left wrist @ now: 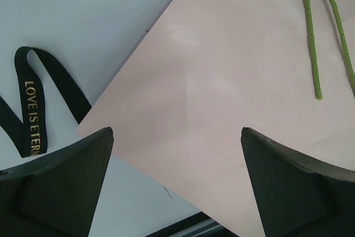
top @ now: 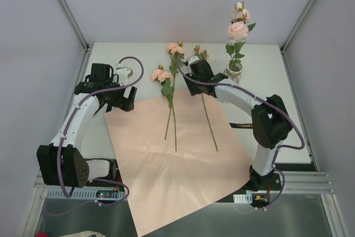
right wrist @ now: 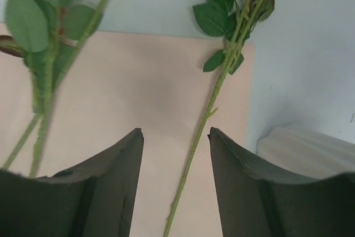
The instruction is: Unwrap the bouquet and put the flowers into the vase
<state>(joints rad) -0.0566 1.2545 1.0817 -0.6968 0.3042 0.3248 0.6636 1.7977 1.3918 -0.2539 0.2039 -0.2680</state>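
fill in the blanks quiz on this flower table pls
1. The vase holds a rose, while ___ more flowers lie on the pink paper.
2. The black ribbon has ___ lettering.
3. The right gripper hovers with open jaws on either side of a green ___.
4. The left gripper is open and holds ___.
Missing words: three; gold; stem; nothing.
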